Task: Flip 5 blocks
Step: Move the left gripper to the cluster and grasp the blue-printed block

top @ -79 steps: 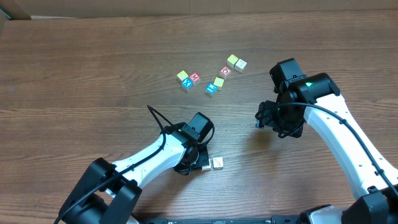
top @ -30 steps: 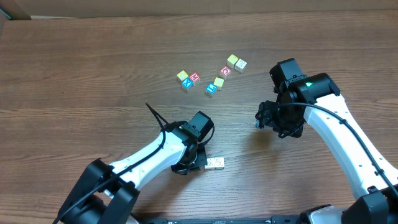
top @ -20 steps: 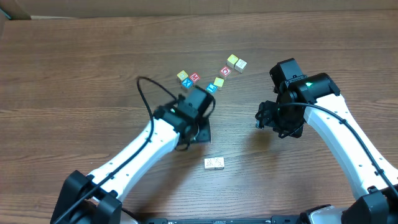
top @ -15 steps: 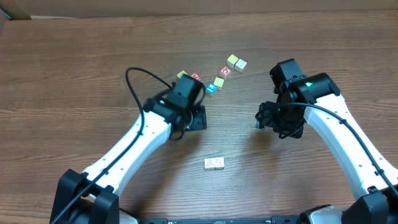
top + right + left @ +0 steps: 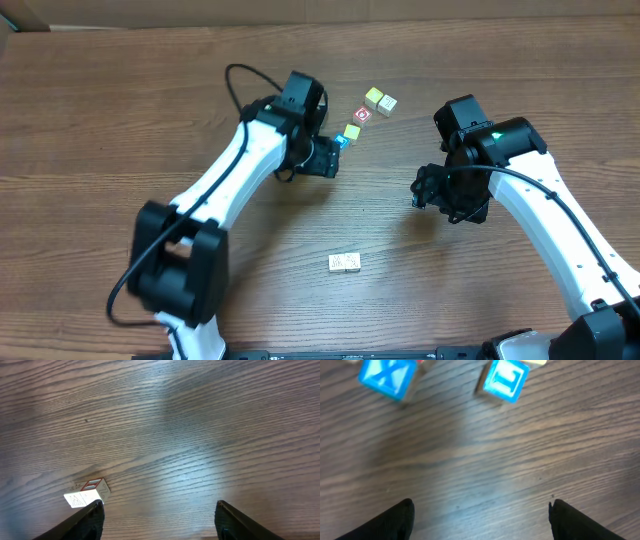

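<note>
Poised low over the table [image 5: 120, 120] with the left end effector [image 5: 322, 160], just left of centre in the overhead view, apparently to line up on the nearest of the blocks rather than to carry anything. Spread wide in the left wrist view, dark fingertips [image 5: 400, 519] at the two bottom corners and only wood grain between them: released, grasping nothing, touching nothing that shows. Near the top edge of that view, a blue X block [image 5: 387, 377] at upper left and a second blue block [image 5: 504, 380] to its right, both apart from the fingertips. Further right in the overhead view, strung in a loose diagonal toward the upper right, a yellow-green block [image 5: 352, 131], a red block [image 5: 362, 114], then a touching pair [image 5: 379, 100], one yellow-green and one pale; probably left clustered as the stock yet to be turned. At lower centre, well apart from the cluster, a pale white pair [image 5: 345, 263] lying side by side, likely set aside as done. Right of centre, hovering with the right end effector [image 5: 425, 187], seemingly parked out of the way. Wide apart there too in the right wrist view, nothing held; two pale blocks [image 5: 86, 495] at lower left, outside the gap.
</note>
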